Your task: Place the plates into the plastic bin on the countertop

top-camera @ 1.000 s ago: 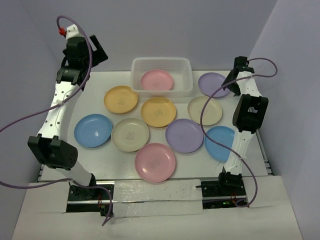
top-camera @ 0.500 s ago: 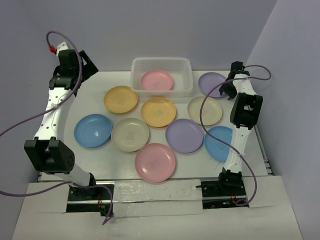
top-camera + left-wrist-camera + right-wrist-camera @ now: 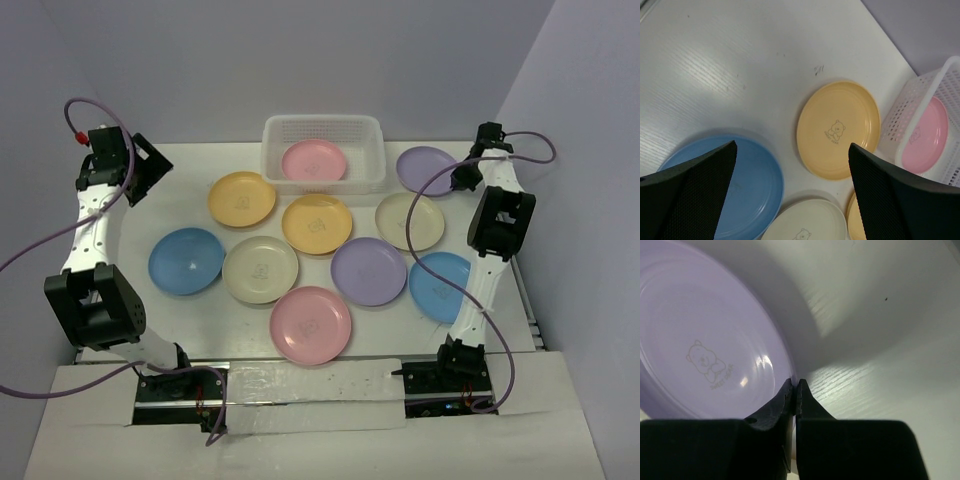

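Several pastel plates lie on the white countertop (image 3: pixel 190 165). One pink plate (image 3: pixel 313 160) sits inside the plastic bin (image 3: pixel 322 121) at the back. My right gripper (image 3: pixel 464 179) (image 3: pixel 795 382) is shut on the right rim of the lavender plate (image 3: pixel 424 167) (image 3: pixel 700 340) beside the bin, which still rests on the surface. My left gripper (image 3: pixel 137 172) (image 3: pixel 791 145) hangs open and holds nothing, high over the far left. Below it lie a yellow plate (image 3: pixel 838 128), a blue plate (image 3: pixel 742 185) and a cream plate (image 3: pixel 805 222).
Lavender-grey walls close in the back and both sides. Between the arms lie an orange plate (image 3: pixel 316 223), two cream plates (image 3: pixel 409 220) (image 3: pixel 260 268), a second lavender plate (image 3: pixel 368 270), a pink plate (image 3: pixel 310 323) and a blue plate (image 3: pixel 437 285) by the right arm.
My right gripper has closed on the lavender plate's rim. The left arm has swung outward toward the left wall, its gripper staying open.
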You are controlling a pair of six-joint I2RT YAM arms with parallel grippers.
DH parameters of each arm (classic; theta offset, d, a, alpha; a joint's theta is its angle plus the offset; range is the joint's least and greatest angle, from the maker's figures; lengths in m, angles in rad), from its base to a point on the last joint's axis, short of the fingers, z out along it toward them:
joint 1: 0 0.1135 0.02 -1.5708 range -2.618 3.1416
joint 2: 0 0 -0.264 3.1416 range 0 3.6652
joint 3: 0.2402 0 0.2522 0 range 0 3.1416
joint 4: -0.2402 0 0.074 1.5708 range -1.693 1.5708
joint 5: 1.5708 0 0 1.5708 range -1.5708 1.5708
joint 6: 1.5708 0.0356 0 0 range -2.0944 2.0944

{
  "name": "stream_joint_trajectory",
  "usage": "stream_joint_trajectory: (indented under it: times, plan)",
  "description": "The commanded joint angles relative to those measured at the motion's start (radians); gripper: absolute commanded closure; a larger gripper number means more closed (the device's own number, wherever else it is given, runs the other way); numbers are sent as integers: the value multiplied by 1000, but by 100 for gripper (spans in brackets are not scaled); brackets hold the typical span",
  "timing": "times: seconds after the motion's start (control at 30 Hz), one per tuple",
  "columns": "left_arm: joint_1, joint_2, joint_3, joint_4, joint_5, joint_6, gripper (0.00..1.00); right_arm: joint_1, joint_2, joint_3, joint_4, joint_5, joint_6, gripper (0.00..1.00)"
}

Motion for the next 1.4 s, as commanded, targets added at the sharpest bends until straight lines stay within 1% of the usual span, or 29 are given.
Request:
stream_joint_trajectory:
  times: [0.0,0.1,0.17,0.3,0.37,0.4,0.47,0.5,0.53,0.6,0.67,0.7,0.8,0.87,1.0,1.13,1.27,1.37]
  plan:
    - [27,-43,-40,37,88,8,1,-35,-166,-60,35,-124,67,100]
    - [61,-44,-76,59,174,27,1,-34,-264,-103,99,-208,117,100]
    - [83,-44,-95,66,215,43,1,-33,-326,-119,141,-232,147,100]
    - [122,-52,-138,90,238,87,1,-6,-432,-131,219,-233,173,100]
    - [134,-50,-144,89,244,137,1,21,-450,-106,232,-227,157,100]
    - [135,-45,-147,85,235,158,1,56,-447,-78,221,-217,143,100]
    - [139,-39,-150,77,210,202,1,101,-421,38,180,-186,103,100]
    - [148,-31,-153,70,219,257,1,128,-404,77,146,-152,60,100]
    - [154,-28,-157,67,237,286,1,155,-393,103,150,-134,35,100]
    - [173,-36,-177,63,265,347,2,247,-378,131,153,-66,-33,100]
    - [180,-42,-188,59,273,379,1,321,-344,182,136,-38,-77,100]
    - [183,-45,-193,53,271,398,1,331,-333,191,136,-25,-82,100]
    - [195,-75,-221,43,281,469,1,433,-274,248,133,56,-152,100]
    - [198,-92,-245,45,277,481,1,464,-250,270,141,107,-166,100]
    - [202,-134,-281,49,258,497,1,521,-184,291,176,148,-194,100]
    - [202,-153,-309,48,231,499,1,555,-112,302,191,155,-190,100]
    - [205,-170,-342,57,209,507,1,561,-89,245,256,140,-165,100]
    - [215,-172,-359,55,212,518,1,571,-41,283,249,122,-158,100]
